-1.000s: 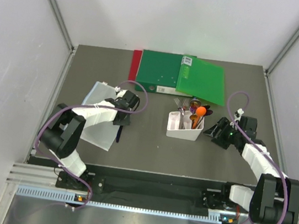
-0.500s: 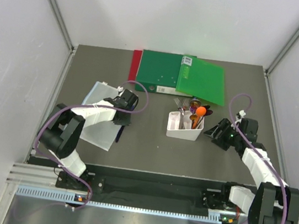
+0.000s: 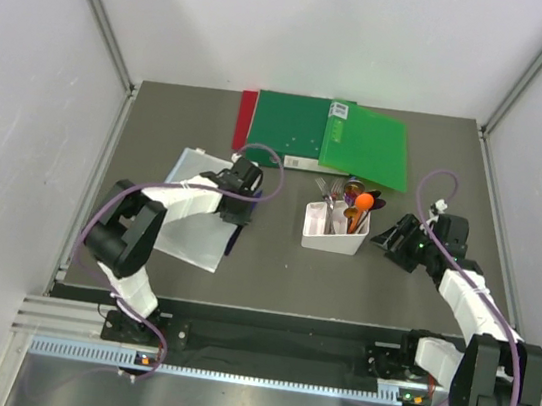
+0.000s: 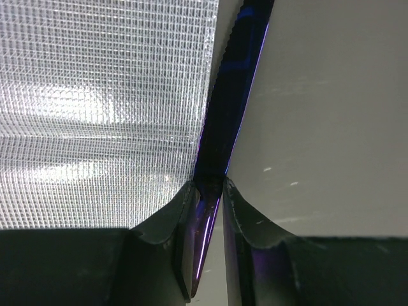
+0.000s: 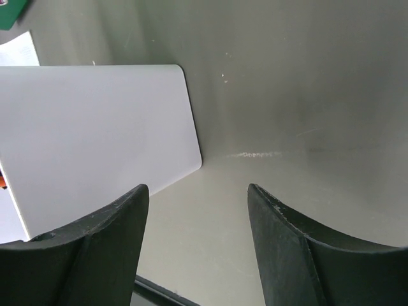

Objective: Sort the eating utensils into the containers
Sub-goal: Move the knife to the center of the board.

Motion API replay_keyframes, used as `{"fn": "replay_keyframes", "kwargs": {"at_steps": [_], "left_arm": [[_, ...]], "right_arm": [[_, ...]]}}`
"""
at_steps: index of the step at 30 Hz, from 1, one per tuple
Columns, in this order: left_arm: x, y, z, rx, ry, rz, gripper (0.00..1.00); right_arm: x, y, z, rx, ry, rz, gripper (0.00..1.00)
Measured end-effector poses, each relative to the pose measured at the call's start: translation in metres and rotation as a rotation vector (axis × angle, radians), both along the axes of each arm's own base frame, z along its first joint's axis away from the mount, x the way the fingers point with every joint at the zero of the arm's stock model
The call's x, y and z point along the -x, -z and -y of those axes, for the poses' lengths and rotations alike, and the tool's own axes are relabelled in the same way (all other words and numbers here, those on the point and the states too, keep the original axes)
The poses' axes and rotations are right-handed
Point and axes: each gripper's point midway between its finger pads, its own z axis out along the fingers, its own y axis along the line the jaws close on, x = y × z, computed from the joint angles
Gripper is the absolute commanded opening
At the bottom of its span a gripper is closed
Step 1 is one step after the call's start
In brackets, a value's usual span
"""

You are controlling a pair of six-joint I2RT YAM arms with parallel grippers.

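My left gripper (image 3: 240, 211) is shut on a dark blue knife (image 4: 231, 108). In the left wrist view its fingers (image 4: 180, 210) pinch the handle and the blade runs up along the edge of the clear plastic sheet (image 4: 102, 108). From above the knife (image 3: 233, 238) lies low by the sheet's right edge. The white bin (image 3: 335, 230) stands at the table's middle with several utensils (image 3: 354, 203) in it: silver, orange, purple. My right gripper (image 3: 383, 241) is open and empty just right of the bin, whose white wall (image 5: 95, 134) fills the left of the right wrist view.
Green folders (image 3: 326, 135) and a red folder (image 3: 245, 119) lie flat at the table's back edge. The clear sheet (image 3: 190, 207) lies left of centre. White walls enclose the table on three sides.
My left gripper has moved right and a little toward the bin, carrying the dark blue knife with it. The clear sheet has shifted slightly. The right arm has barely moved.
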Motion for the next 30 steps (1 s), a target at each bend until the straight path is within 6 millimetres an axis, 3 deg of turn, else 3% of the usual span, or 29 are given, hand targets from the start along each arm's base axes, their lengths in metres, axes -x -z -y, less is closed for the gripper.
{"fn": "replay_keyframes", "kwargs": {"at_steps": [7,12,21,30], "left_arm": [[-0.021,-0.004,0.046,0.035,0.076,-0.002,0.00],[-0.031,-0.005,0.057,0.032,0.083,-0.004,0.00],[-0.032,-0.002,0.045,0.103,0.001,0.031,0.00],[-0.045,-0.003,-0.006,0.149,-0.182,0.075,0.00]], "right_arm": [[0.000,-0.003,0.001,0.002,0.006,0.009,0.64],[0.001,-0.003,0.001,0.003,0.008,0.004,0.64],[0.002,-0.005,0.001,0.006,0.010,0.014,0.64],[0.002,-0.005,0.001,0.005,0.009,0.014,0.64]]}}
